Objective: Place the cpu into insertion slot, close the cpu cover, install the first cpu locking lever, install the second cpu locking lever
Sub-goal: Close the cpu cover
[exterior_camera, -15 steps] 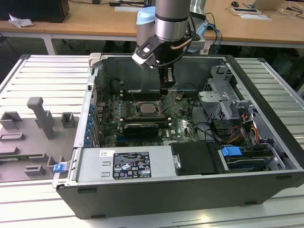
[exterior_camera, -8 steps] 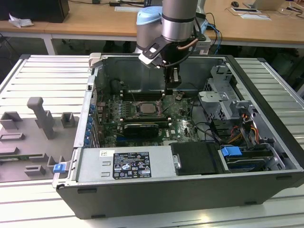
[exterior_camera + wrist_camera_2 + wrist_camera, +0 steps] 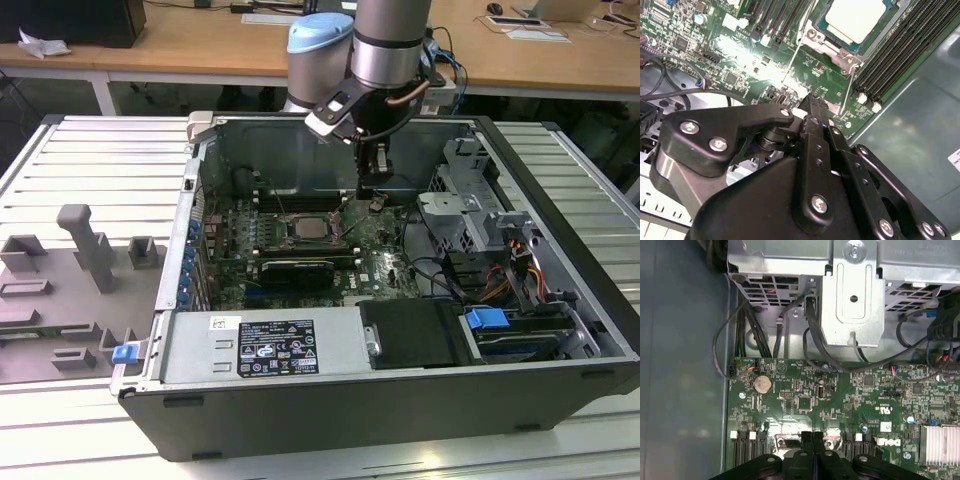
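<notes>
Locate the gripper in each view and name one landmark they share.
Exterior view: the gripper hangs inside the open computer case, at the exterior view's right of the cpu.
Second wrist view: the gripper, shut, sits close over the green motherboard near the cpu.
First wrist view: the gripper points at the motherboard between memory slots.
Shared landmark: the green motherboard.

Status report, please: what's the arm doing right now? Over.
End effector shut, empty, above the board. Cpu seated in insertion slot, cover open. Nothing in the way.
</notes>
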Motion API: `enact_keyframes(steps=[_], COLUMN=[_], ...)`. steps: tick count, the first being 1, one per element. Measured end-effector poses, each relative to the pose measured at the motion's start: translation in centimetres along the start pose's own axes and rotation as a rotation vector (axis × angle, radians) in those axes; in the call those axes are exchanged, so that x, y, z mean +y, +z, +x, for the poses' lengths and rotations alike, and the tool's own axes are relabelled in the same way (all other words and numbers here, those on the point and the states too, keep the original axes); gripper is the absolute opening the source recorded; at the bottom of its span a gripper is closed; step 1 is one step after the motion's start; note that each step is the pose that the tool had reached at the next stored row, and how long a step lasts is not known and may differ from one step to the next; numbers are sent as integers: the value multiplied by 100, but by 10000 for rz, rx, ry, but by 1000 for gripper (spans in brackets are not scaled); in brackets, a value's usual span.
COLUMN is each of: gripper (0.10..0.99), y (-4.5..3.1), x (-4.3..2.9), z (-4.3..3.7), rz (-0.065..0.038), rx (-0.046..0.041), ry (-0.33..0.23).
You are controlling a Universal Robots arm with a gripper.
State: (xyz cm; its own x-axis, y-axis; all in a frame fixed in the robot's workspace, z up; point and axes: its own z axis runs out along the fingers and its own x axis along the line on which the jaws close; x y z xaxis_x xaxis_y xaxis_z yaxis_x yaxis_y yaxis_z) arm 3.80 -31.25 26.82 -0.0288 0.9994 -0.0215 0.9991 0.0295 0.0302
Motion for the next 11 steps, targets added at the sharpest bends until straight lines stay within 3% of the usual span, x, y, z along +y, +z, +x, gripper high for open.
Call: enact_keyframes(steps=[4, 11], gripper=[106, 106], y=[2, 4], x=[72, 111], z=[-2, -4], rz=[4, 7], rx=[-2, -16], ry=[0, 0])
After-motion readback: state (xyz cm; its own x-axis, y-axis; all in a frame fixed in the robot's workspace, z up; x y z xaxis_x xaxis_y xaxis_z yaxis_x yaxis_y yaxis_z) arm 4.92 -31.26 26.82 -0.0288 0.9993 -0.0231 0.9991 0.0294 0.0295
